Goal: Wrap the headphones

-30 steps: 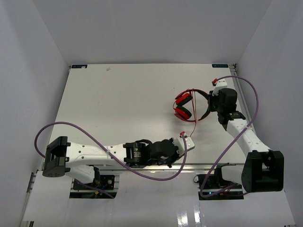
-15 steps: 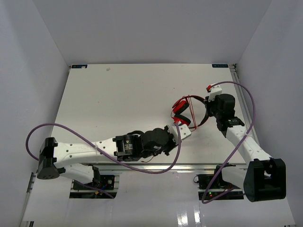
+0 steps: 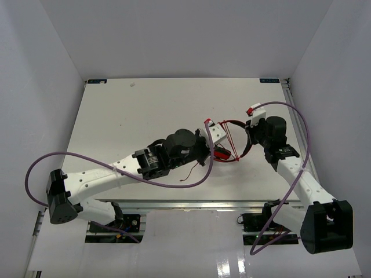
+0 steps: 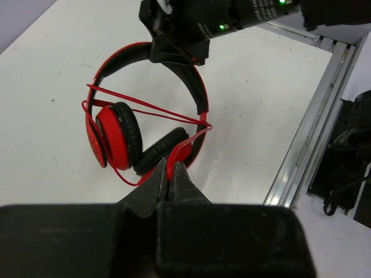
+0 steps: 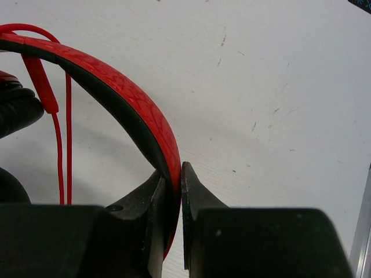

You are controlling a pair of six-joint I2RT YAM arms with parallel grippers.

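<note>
A purple robot cable (image 3: 64,153) loops over the white bench (image 3: 127,110). From above, the left arm (image 3: 116,171) partly hides the headphones (image 3: 222,153), which are held above the bench's right half. They are red with black ear pads (image 4: 132,130). Their thin red cable (image 4: 145,106) is strung across the band. The left pincer (image 4: 169,165) is pinched together on that cable beside an ear cup. The right pincer (image 5: 173,174) is clamped on the headband (image 5: 133,119).

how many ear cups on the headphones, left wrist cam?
2 on the headphones. First ear cup at the view's left, pad facing right; second ear cup right beside it, just beyond the shut left hand, which partly covers it.
</note>
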